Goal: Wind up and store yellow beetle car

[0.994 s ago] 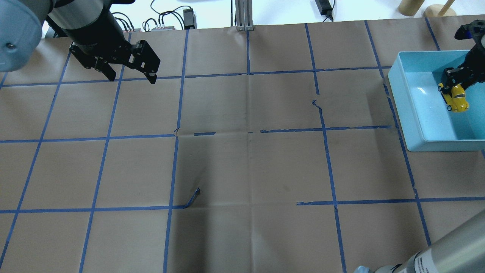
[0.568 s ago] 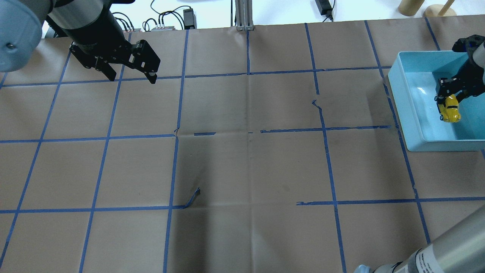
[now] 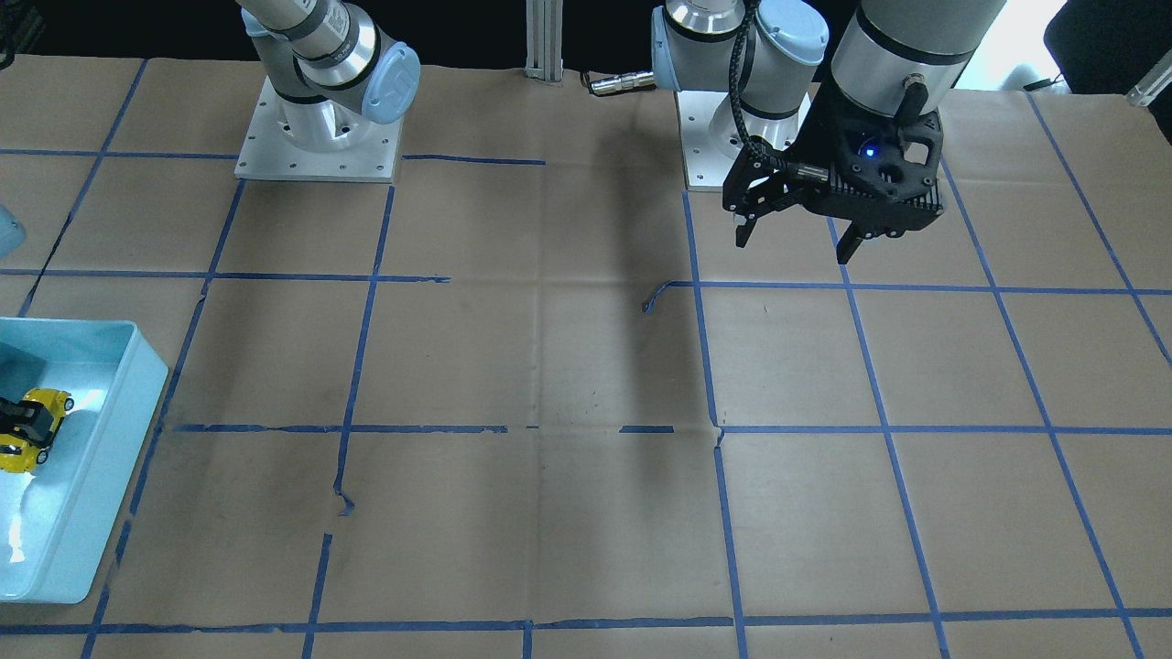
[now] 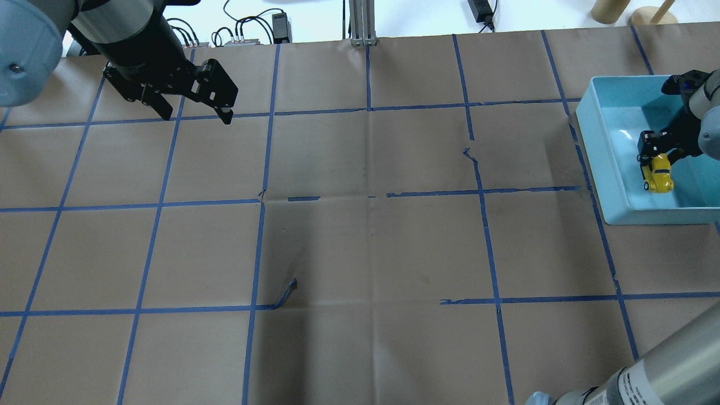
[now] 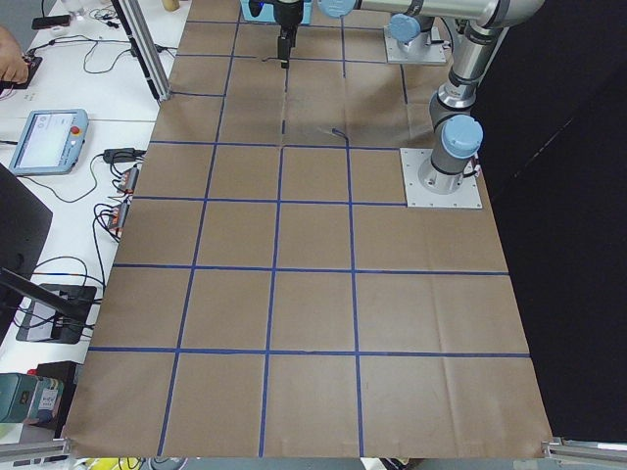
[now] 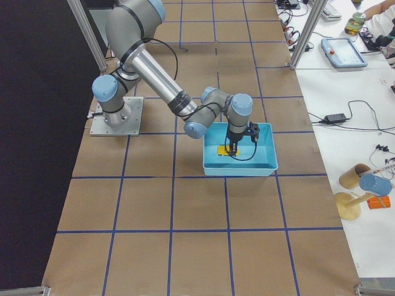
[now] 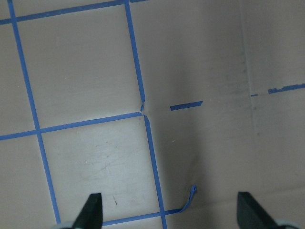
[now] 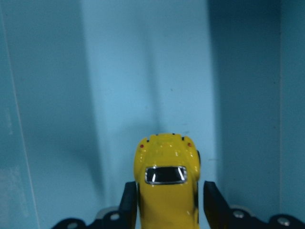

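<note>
The yellow beetle car (image 4: 658, 175) is inside the light blue tray (image 4: 596, 152) at the right edge of the table. My right gripper (image 4: 654, 160) is opening around it. In the right wrist view the fingers (image 8: 127, 205) stand on either side of the car (image 8: 167, 183), with the tray floor beyond it. The car (image 3: 20, 437) and the tray (image 3: 137, 384) also show in the front-facing view. I cannot tell whether the wheels touch the floor. My left gripper (image 4: 197, 119) is open and empty above the far left of the table.
Brown paper with a blue tape grid covers the table. A loose tape curl (image 4: 287, 292) sticks up near the middle front. Cables and a power brick (image 4: 281, 25) lie behind the far edge, beside a metal post (image 4: 360, 22). Wooden pieces (image 4: 610, 8) stand at the back right.
My right gripper has carried the yellow car leftward and toward the near side within the tray. The left arm has not moved.
</note>
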Tool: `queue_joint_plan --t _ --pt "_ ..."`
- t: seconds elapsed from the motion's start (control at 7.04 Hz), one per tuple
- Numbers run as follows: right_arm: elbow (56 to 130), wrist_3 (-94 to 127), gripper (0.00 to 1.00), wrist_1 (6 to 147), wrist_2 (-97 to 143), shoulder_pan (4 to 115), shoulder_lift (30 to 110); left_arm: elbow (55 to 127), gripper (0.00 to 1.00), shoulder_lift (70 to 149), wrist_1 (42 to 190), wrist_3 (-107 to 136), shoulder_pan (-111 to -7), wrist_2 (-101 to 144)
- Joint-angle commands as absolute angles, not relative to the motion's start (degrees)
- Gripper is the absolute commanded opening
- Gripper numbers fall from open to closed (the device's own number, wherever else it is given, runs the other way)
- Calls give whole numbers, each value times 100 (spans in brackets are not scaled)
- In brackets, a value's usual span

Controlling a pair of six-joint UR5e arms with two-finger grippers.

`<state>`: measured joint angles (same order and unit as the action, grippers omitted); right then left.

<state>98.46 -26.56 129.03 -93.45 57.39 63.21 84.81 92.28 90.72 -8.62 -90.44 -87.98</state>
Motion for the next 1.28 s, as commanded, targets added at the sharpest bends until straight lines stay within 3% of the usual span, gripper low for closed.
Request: queue_joint_plan --t 0.0,0.43,0.71,1.14 --pt "9678 -2646 100 12903 -9378 5748 6372 8481 99 9229 9070 -861 -9044 -8798" --pt "9239 -2515 100 12465 -9360 5888 6836 8481 99 9229 9070 -861 -9044 -8798" --pt "9080 -1789 100 11213 -9378 6309 7685 8481 99 9229 9062 -861 -9044 -8798" --pt "9079 -1013 100 9953 -9395 7614 8638 8481 99 9229 9053 -861 -9044 -8798"
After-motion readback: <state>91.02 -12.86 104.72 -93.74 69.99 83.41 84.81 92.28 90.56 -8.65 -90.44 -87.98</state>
